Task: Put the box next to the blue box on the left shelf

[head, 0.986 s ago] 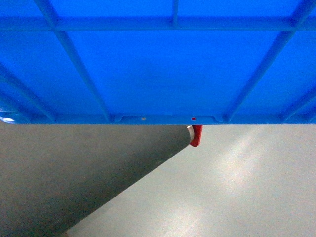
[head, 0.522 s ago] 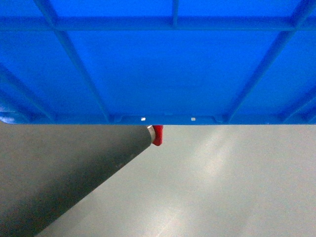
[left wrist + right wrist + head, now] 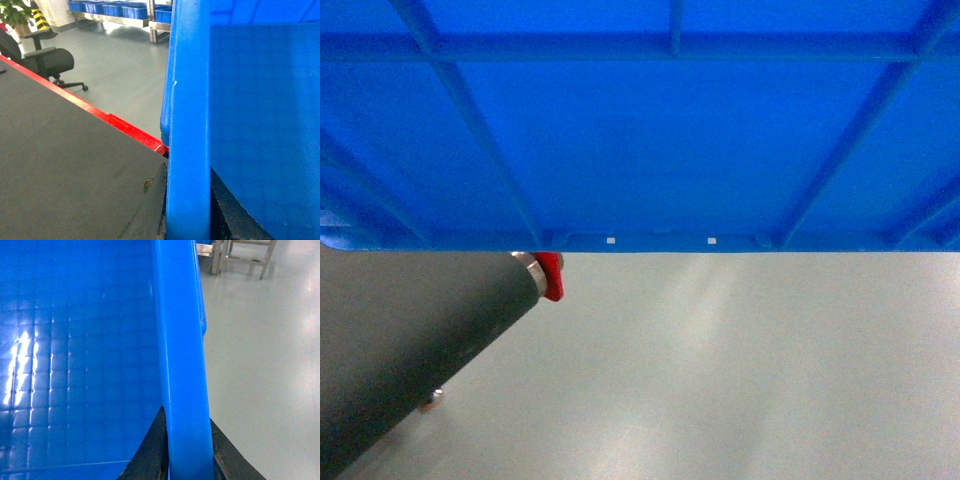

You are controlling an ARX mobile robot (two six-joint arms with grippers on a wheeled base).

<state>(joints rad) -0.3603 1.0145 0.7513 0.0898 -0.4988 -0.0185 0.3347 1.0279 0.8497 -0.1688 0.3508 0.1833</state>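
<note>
The box [image 3: 640, 130], a bright blue ribbed crate, is held up off the floor and its outer wall fills the top half of the head view. My left gripper [image 3: 187, 222] is shut on its thick rim, one black finger [image 3: 227, 215] inside the box [image 3: 250, 100] and one outside. On the opposite rim my right gripper [image 3: 187, 460] is shut too, with a dark finger [image 3: 150, 455] against the glossy inside of the box [image 3: 75, 340]. Far back, a metal shelf [image 3: 120, 19] carries several blue boxes [image 3: 120, 9]; I cannot tell which blue box is the task's.
A dark grey table [image 3: 400, 350] with a red edge [image 3: 125, 127] lies close on the left, its corner just under the crate. A black office chair [image 3: 50, 60] stands beyond it on the pale floor. Metal legs [image 3: 240, 252] show at the right wrist view's top.
In the head view the table's red-tipped corner has slid steadily leftward under the crate, exposing more floor. The crate keeps its place in the view, still held by both grippers.
</note>
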